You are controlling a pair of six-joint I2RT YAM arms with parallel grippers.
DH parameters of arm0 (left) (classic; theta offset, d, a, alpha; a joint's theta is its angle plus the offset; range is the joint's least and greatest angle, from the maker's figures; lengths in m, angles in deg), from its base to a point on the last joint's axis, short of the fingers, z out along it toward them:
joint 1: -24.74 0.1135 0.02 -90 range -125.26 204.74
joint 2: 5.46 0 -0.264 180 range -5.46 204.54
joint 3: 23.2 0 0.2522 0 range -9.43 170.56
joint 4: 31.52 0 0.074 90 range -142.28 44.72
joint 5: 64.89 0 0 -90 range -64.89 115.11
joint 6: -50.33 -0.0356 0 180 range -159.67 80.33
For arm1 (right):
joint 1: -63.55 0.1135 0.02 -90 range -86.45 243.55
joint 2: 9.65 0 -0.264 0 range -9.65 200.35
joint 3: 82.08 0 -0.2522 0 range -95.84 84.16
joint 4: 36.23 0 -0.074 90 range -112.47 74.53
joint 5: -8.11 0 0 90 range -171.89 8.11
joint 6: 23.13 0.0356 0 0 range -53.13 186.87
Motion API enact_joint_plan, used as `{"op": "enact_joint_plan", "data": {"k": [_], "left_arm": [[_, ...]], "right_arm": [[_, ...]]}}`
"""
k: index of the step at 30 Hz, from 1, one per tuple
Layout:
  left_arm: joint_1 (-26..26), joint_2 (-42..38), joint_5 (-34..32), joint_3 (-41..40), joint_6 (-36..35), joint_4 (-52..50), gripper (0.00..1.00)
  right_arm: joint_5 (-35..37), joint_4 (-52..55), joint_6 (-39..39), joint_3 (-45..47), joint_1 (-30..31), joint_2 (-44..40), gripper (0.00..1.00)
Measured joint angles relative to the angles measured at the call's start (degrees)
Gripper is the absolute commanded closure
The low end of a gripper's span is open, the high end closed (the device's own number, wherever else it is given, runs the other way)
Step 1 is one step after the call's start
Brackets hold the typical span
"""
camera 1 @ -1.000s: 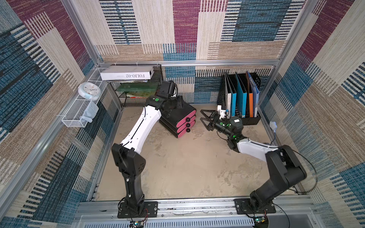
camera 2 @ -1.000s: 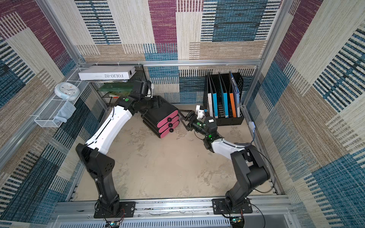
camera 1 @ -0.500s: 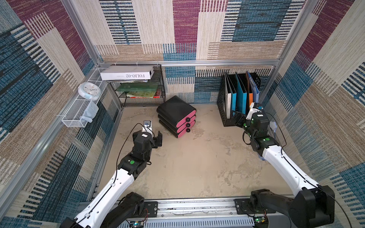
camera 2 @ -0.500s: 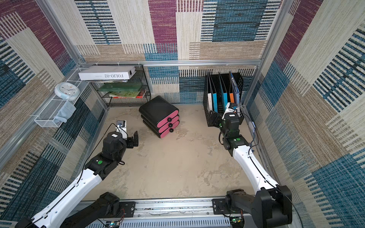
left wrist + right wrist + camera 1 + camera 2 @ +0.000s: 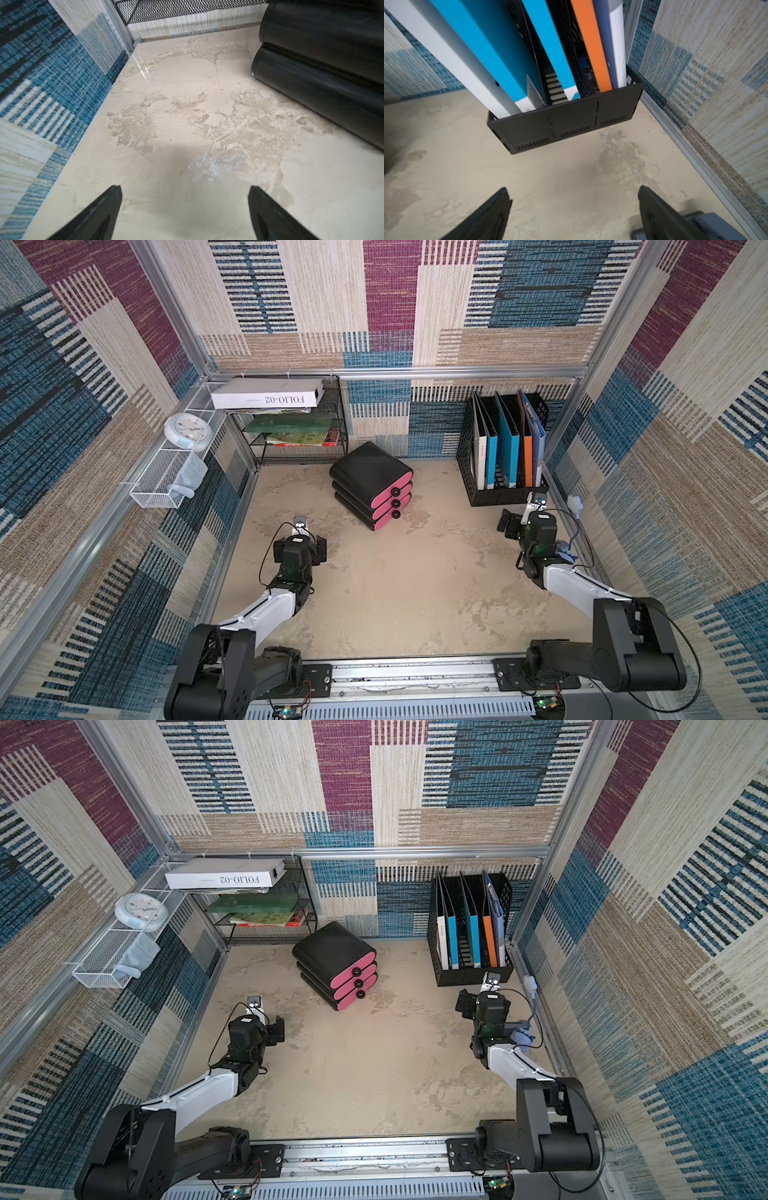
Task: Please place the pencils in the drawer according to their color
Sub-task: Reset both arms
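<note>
The pencils are out of view in every frame. The drawer unit [image 5: 372, 485] [image 5: 334, 961] is black with three pink fronts and black knobs, and all three are closed. It stands at the back middle of the table, and its black side [image 5: 322, 72] shows in the left wrist view. My left gripper [image 5: 301, 545] [image 5: 259, 1029] [image 5: 185, 190] hovers open and empty over bare table, in front of the unit and to its left. My right gripper [image 5: 525, 526] [image 5: 482, 1004] [image 5: 574, 192] is open and empty, just in front of the file rack.
A black file rack [image 5: 505, 493] [image 5: 566, 128] with blue, orange and white folders stands back right. A wire shelf [image 5: 299, 448] with books is back left. A white mesh basket [image 5: 166, 472] hangs on the left wall. A grey-blue object [image 5: 565, 553] [image 5: 695, 224] lies beside my right gripper.
Both arms have drawn back from the drawer unit toward the near sides of the table. The left gripper has opened wide. The drawers stay closed.
</note>
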State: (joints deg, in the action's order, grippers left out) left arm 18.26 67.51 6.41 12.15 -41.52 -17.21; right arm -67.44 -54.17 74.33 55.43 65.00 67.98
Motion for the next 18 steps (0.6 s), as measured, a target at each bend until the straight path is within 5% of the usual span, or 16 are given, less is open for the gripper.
{"op": "enact_joint_plan", "data": {"k": [9,18], "left_arm": [[5.0,13.7,9.0,3.4,0.4,9.9,0.01],[7.3,14.3,13.6,5.2,2.2,10.4,0.01]], "right_arm": [[-4.9,-28.0,-5.6,13.9,-1.6,10.3,0.01],[-6.8,-34.6,-5.9,14.2,-2.3,9.5,0.0]]}}
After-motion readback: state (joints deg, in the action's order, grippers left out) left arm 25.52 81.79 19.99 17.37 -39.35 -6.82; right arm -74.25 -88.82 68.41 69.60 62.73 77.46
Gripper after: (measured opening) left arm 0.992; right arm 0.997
